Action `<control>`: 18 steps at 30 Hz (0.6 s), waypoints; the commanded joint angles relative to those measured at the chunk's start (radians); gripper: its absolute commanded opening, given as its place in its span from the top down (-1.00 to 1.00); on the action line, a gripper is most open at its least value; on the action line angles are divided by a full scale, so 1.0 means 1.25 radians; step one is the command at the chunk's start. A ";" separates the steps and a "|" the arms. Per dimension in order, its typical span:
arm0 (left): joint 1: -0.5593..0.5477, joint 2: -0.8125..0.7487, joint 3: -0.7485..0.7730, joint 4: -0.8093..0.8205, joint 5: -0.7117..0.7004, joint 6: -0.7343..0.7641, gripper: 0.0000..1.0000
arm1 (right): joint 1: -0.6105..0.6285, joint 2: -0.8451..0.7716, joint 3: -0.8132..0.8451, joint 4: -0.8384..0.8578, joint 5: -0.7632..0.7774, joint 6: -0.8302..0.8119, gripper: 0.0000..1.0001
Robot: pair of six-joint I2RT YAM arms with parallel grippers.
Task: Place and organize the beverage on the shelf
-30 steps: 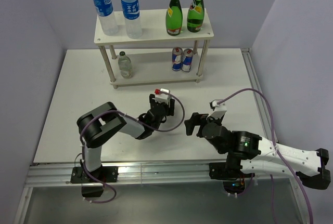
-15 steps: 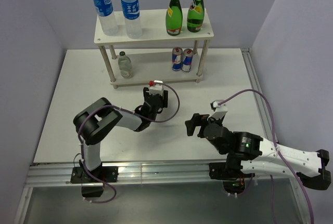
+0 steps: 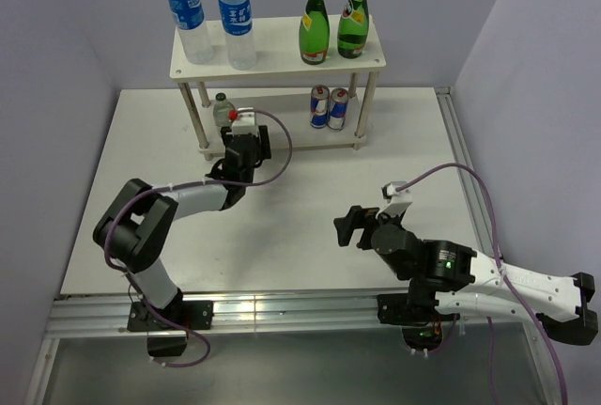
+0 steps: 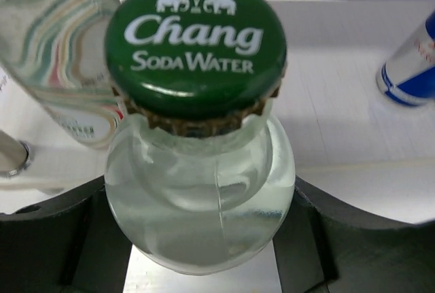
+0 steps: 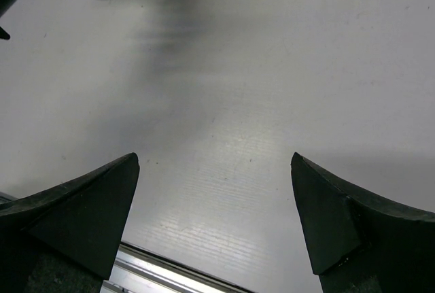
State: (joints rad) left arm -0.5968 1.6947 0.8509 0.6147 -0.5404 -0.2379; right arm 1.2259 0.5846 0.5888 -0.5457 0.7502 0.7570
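Left claw (image 3: 244, 140) clasps an upright soda bottle (image 4: 200, 191) below its neck; the shelf (image 3: 278, 50) lies at 12 o'clock, its lower tier just ahead, second bottle (image 4: 61, 55) at 11; right claw (image 5: 214, 164) wide, empty, farther off.

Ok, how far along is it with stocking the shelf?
Done: two water bottles and two green bottles stand on the shelf's top board, a clear bottle and two cans below. In hand: the left jaws grip a Chang soda water bottle at the lower tier. Left: setting it down beside the clear one.
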 commanded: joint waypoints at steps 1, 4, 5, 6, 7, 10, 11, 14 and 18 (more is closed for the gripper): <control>0.023 -0.012 0.111 0.081 0.027 0.017 0.99 | -0.004 -0.011 -0.010 0.029 0.007 -0.010 -1.00; 0.038 0.033 0.165 0.074 0.032 0.022 0.99 | -0.003 -0.010 -0.010 0.028 0.005 -0.012 -1.00; 0.047 0.055 0.178 0.072 0.036 0.023 0.99 | -0.004 -0.010 -0.008 0.029 0.004 -0.012 -1.00; 0.052 0.068 0.192 0.070 0.042 0.023 0.99 | -0.003 -0.011 -0.010 0.030 0.002 -0.013 -1.00; 0.056 0.080 0.221 0.065 0.047 0.022 0.99 | -0.004 -0.015 -0.012 0.030 0.002 -0.014 -1.00; 0.070 0.125 0.277 0.040 0.047 0.021 0.99 | -0.004 -0.019 -0.013 0.034 0.001 -0.017 -1.00; 0.072 0.135 0.287 0.033 0.046 0.021 0.99 | -0.004 -0.020 -0.012 0.034 0.001 -0.017 -1.00; 0.077 0.167 0.308 0.027 0.041 0.020 0.99 | -0.004 -0.021 -0.015 0.036 0.000 -0.018 -1.00; 0.087 0.184 0.318 0.014 0.058 0.009 0.99 | -0.003 -0.021 -0.015 0.036 0.001 -0.019 -1.00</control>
State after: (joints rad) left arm -0.4988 1.9438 1.1816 0.5407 -0.4812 -0.2226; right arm 1.2259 0.5686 0.5793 -0.5312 0.7399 0.7414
